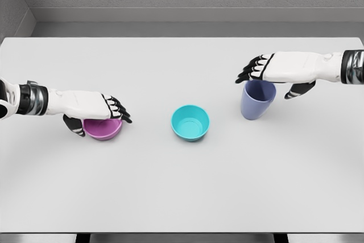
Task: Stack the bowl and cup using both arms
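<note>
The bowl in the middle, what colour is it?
Turquoise; the middle bowl shows best in the head view.

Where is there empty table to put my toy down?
The table is bare along the whole near strip in front of the teal bowl, and along the far strip behind it. It is crowded on the left, where the left hand covers the purple bowl, and on the right, where the right hand is at the blue cup.

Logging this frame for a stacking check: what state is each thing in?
Pink bowl: upright on the table, left hand over its rim.
Teal bowl: upright, empty, untouched.
Cup: upright, tilted a little, right hand over its mouth.
Whether either hand grips yet, I cannot tell.
</note>
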